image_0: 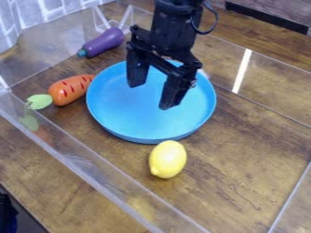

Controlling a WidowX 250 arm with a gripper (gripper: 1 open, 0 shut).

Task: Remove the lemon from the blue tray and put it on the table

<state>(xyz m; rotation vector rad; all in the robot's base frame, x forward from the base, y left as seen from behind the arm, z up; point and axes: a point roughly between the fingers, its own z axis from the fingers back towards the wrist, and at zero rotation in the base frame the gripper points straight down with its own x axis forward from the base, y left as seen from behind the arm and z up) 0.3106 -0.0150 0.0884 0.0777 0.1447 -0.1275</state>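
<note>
The lemon (pixel 168 159) lay on the bare wood of the worktop (pixel 261 136), just outside the blue tray (pixel 122 114) on the side toward the worktop's near edge, close to the rim or perhaps just touching it, but not inside the dish. The tray itself showed nothing lying in it. The claw (pixel 158 86) hung over the tray's interior, pointing straight down, its two dark fingers spread wide with nothing between them. Judged from that layout, the placing step looked finished: the fruit was out of the tray and resting on the wood, and the claw was empty. What was left seemed to be only the retreat, which called for lifting clear of the tray without clipping its raised rim or nudging the lemon, since a round toy fruit on a glossy surface could roll easily. An orange carrot (pixel 67 88) sat beside the tray toward the worktop's left edge, and a purple eggplant (pixel 102 41) lay farther back near the far left corner; neither was involved.
</note>
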